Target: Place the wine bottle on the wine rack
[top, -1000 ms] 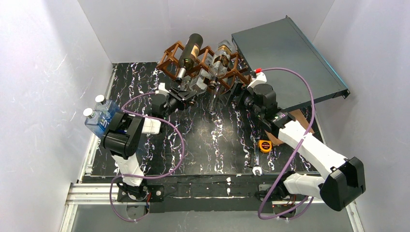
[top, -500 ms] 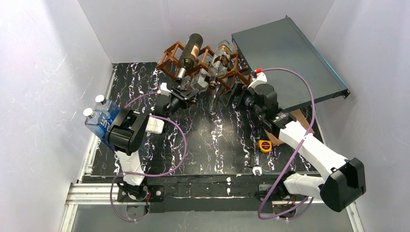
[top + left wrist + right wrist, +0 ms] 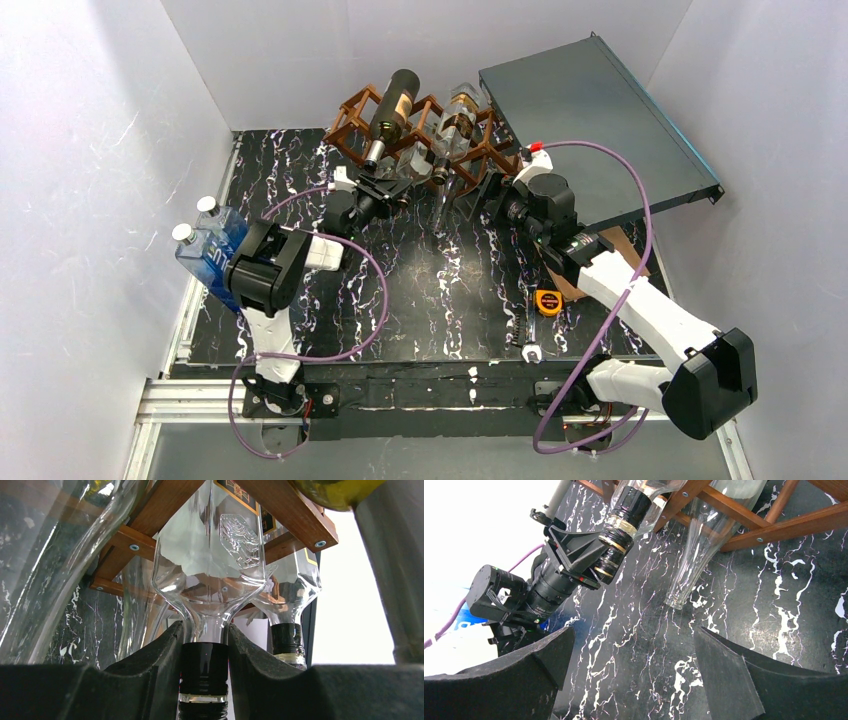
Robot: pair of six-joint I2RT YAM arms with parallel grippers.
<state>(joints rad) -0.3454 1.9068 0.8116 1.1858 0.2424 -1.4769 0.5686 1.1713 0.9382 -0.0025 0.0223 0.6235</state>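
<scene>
The reddish-brown wine rack [image 3: 350, 112] stands at the back of the table. A dark wine bottle [image 3: 395, 105] and a clear labelled bottle [image 3: 460, 118] lie on top of it. My left gripper [image 3: 204, 630] is shut on the black cap [image 3: 204, 670] of a clear wine bottle [image 3: 210, 555] whose body lies inside a lower opening of the rack [image 3: 295, 515]. From above, that gripper [image 3: 388, 190] sits right at the rack's front. My right gripper [image 3: 634, 645] is open over bare marbled tabletop, right of the rack's front [image 3: 492, 195], holding nothing.
Another clear bottle [image 3: 691, 565] slants out of the rack with its mouth on the table. A large dark grey panel [image 3: 590, 110] leans at the back right. A blue water-bottle pack [image 3: 205, 245] stands at the left edge. A yellow tape measure [image 3: 547, 300] lies near the right arm.
My left arm has pushed forward toward the rack, carrying the gripped bottle neck a little deeper. The right arm has stayed put.
</scene>
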